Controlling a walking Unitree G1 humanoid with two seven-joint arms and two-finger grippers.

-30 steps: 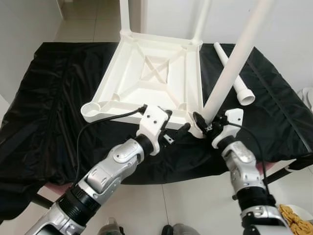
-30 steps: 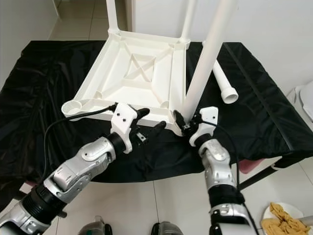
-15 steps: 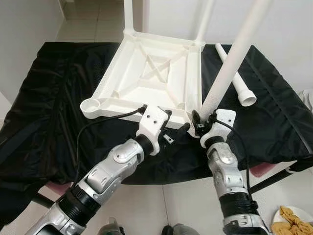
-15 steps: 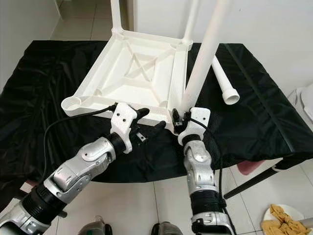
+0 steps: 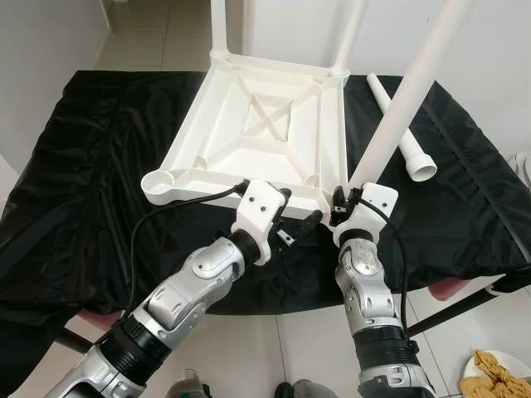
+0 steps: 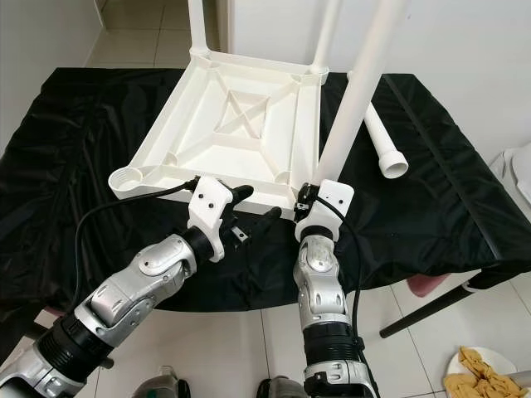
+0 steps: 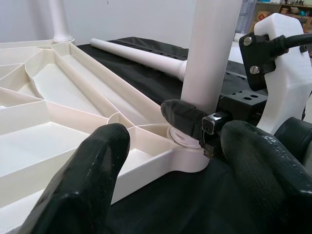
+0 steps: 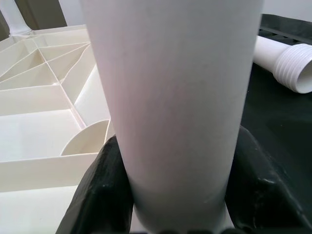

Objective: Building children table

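Right arm's swung in more upright since a second ago, right gripper [image 6: 309,197] fingers pinching the leg [image 6: 353,101] low at the upturned tabletop's [image 5: 265,124] corner socket. Left gripper [image 5: 297,224] spread nearby. Probably light, stiff, slick plastic; grip low.

Black cloth [image 5: 91,157] spread wrinkled over the work surface. Pale tiled floor [image 5: 274,348] below. White wall [image 6: 465,58] behind. Crumpled yellowish cloth on a round white object at lower right.
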